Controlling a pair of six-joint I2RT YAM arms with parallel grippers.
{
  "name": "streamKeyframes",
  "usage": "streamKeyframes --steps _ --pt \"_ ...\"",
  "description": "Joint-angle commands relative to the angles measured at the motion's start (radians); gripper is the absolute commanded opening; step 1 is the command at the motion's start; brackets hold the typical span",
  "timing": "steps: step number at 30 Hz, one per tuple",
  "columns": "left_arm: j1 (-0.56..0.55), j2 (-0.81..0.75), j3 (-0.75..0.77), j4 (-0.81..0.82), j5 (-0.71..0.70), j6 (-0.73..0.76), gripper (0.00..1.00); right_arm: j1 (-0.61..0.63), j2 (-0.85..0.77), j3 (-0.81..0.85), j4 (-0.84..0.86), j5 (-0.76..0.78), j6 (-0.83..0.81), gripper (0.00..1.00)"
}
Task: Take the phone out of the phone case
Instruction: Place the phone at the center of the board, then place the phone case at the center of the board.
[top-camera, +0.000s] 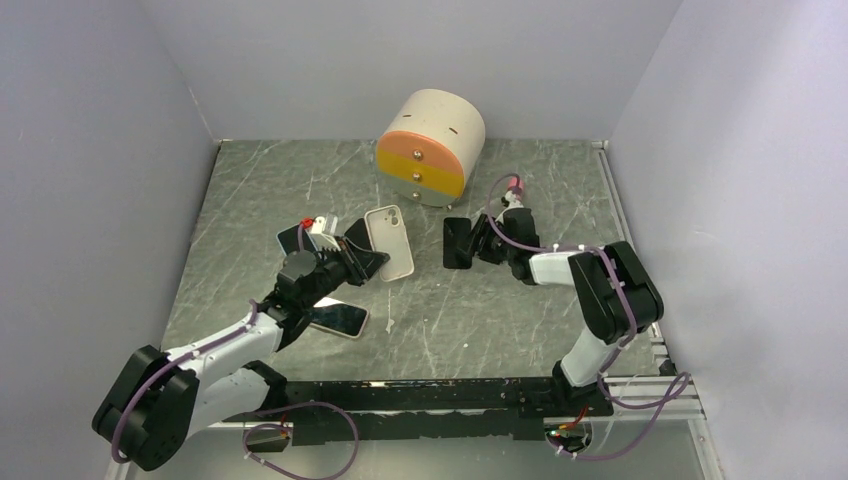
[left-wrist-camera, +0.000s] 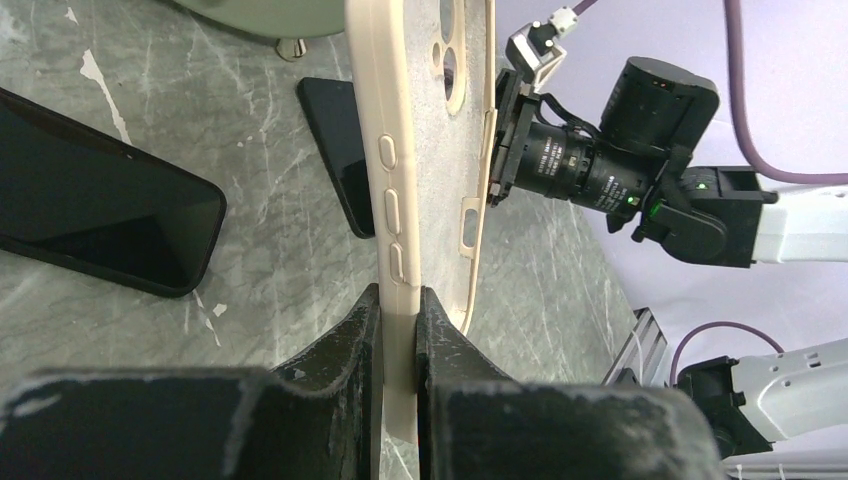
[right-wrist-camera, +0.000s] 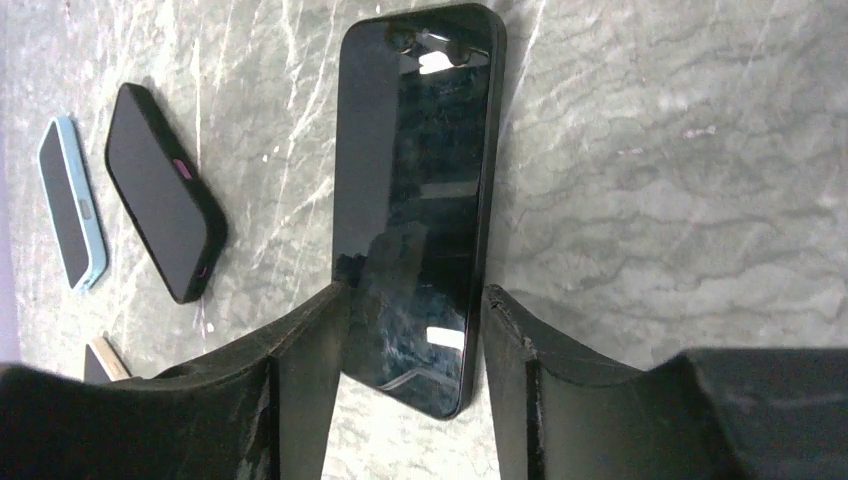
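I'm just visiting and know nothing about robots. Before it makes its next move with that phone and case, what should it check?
1. Phone out of case: ok, the case is empty.
2. Left gripper firm on case: ok, shut on its edge.
3. Right gripper free of phone: ok, fingers stand apart beside it.
4. Phone flat on table: ok, it lies flat.
5. Spare phone clear of left arm: not ok, partly beneath it.
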Motion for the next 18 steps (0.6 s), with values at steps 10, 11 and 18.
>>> streamKeyframes --steps 10,11,18 --pt "0.003 0.066 0.027 0.066 0.046 -0.028 0.03 0.063 -0.282 -0.039 -0.158 0.078 -0.137 0.71" --pt "0.003 0.078 0.029 0.074 0.05 -0.037 0.03 0.076 -0.32 -0.043 -0.162 0.068 -0.152 0.73" --pt "0.004 0.141 0.044 0.123 0.061 -0.079 0.03 0.262 -0.485 -0.06 -0.108 0.032 -0.195 0.75"
